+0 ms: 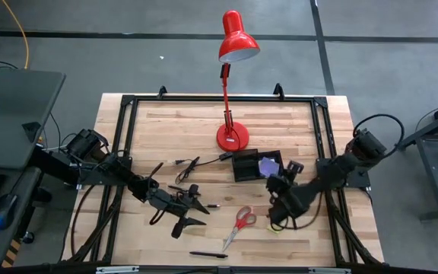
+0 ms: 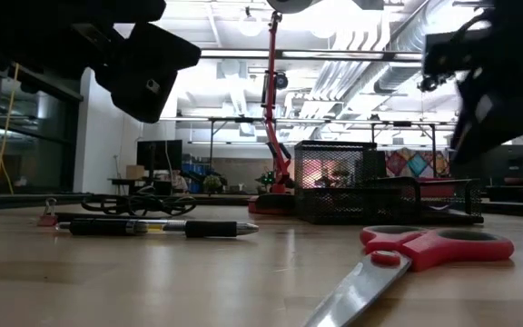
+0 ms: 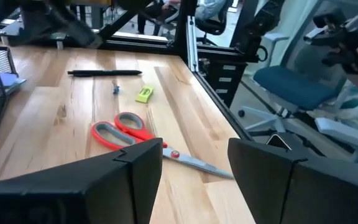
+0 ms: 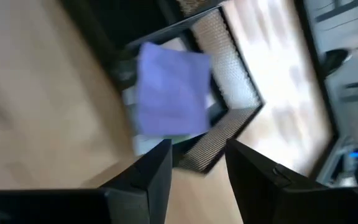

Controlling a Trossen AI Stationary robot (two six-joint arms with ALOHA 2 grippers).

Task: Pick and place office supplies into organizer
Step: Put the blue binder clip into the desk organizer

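2 claws, both part-open and empty: right claw hangs just right of the scissors, blades pointing near-left, farther than left claw.

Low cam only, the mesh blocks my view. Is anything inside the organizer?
Observer: Yes. A purple sticky-note pad lies inside the organizer.
Operator: Right hand holding anything?
Observer: No. The right hand is close beside the organizer, fingers apart, with nothing between them.
Operator: And the left?
Observer: The left hand is open and empty, facing the red scissors on the table.
Operator: Anything small I can't see?
Observer: A tiny yellow-green piece lies on the wood beyond the scissors.
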